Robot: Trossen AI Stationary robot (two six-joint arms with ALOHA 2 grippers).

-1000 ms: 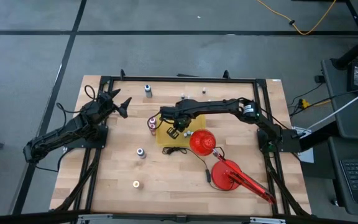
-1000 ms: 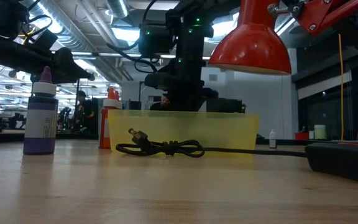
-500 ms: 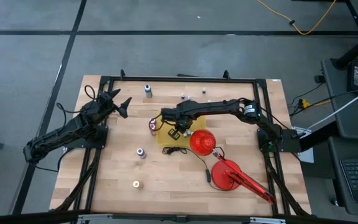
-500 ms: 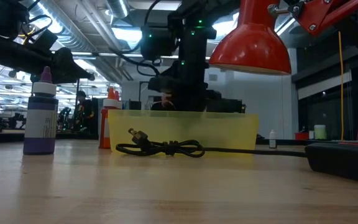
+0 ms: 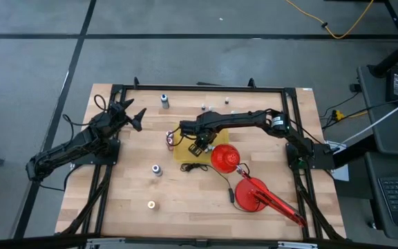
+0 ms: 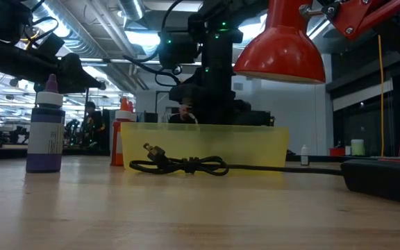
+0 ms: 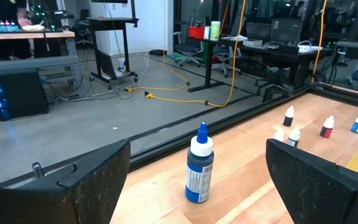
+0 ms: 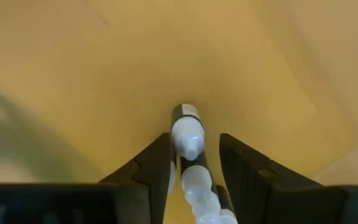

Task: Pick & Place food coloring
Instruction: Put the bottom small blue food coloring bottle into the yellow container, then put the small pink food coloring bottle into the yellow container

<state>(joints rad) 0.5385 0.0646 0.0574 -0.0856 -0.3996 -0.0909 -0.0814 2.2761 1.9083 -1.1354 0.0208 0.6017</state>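
My right gripper (image 5: 197, 142) reaches into the yellow tray (image 5: 185, 153) and is opening around a food coloring bottle (image 8: 187, 134) with a pale top and a dark body. In the low view the tray wall (image 6: 207, 146) hides that bottle. Other food coloring bottles stand upright on the table: blue (image 5: 164, 101) (image 7: 199, 165), purple (image 5: 156, 169) (image 6: 45, 132), one with an orange top (image 5: 151, 205), a red one against the tray (image 5: 168, 138), and small ones near the far edge (image 5: 204, 107). My left gripper (image 5: 135, 116) waits open at the table's left. My right gripper has the bottle between its two fingers (image 8: 157, 163), which come from above, pointing down. They lie along the bottle's pale upper part (image 8: 194, 177). Its dark lower end (image 8: 184, 113) points away from them toward the tray floor. I cannot tell whether it touches the floor.
A red lamp stands right of the tray, its shade (image 5: 224, 158) close to my right arm and its base (image 5: 253, 194) nearer the near edge. Its black cord and plug (image 5: 195, 167) (image 6: 182, 165) lie along the tray's near side. A black frame (image 5: 199, 88) rims the table.
My right gripper has shifted slightly toward the table's right over the tray, opening around the bottle.
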